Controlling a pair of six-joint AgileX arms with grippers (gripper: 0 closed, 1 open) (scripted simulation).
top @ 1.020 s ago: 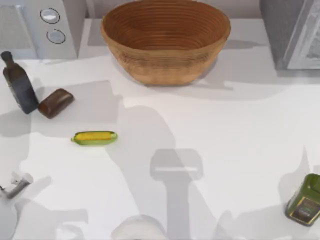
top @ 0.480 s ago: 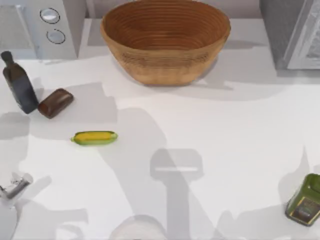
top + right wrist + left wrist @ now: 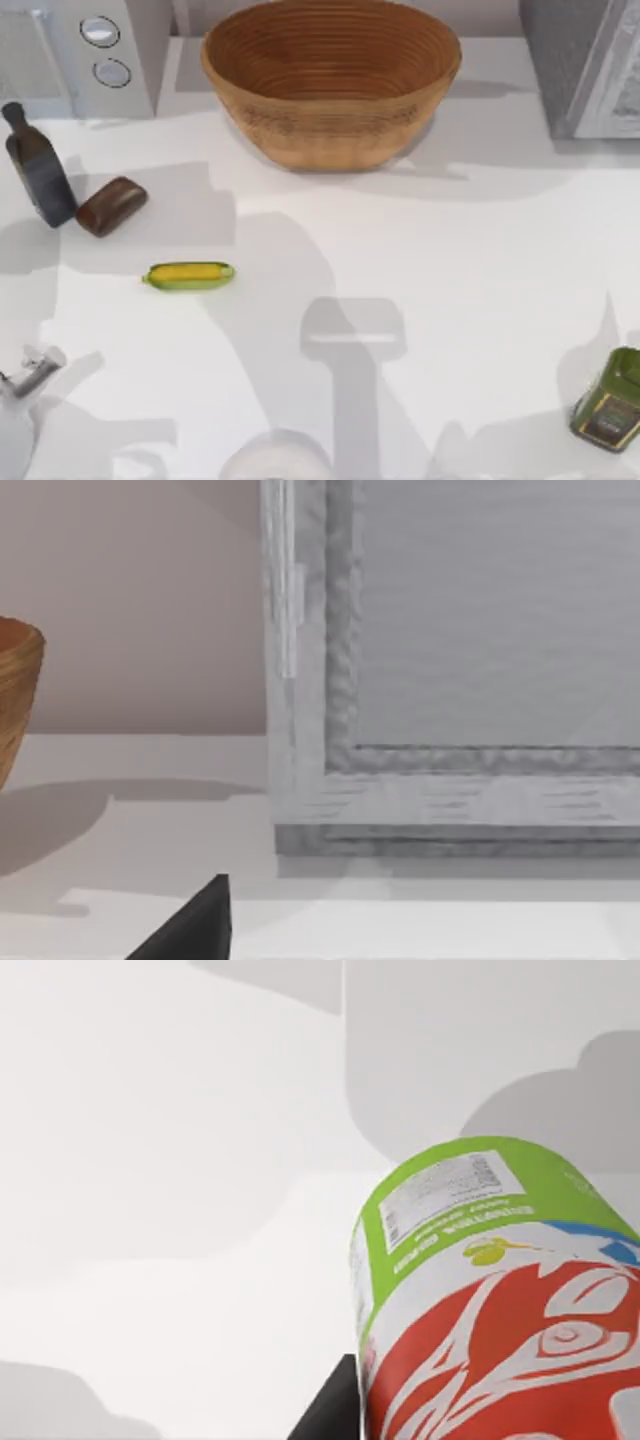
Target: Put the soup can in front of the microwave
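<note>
The soup can [image 3: 480,1290] sits very close in the left wrist view, red label nearest and green band farthest. My left gripper [image 3: 470,1425] is shut on it, and one dark finger [image 3: 325,1420] shows beside the can. White table and grey shadows lie beyond the can's green end. The microwave [image 3: 100,50], with two round knobs, stands at the table's back left in the top view. A dark edge of my right gripper [image 3: 190,925] faces a grey appliance [image 3: 450,680].
A woven basket [image 3: 330,80] stands at the back middle, and the grey appliance [image 3: 590,60] at the back right. A dark bottle [image 3: 38,165], a brown lump [image 3: 112,205] and a corn cob [image 3: 190,275] lie at the left. An olive-green tin [image 3: 610,400] stands front right.
The arm shadows on the table have shifted slightly, and the white rounded shape at the front edge has moved a little. The objects on the table have stayed put.
</note>
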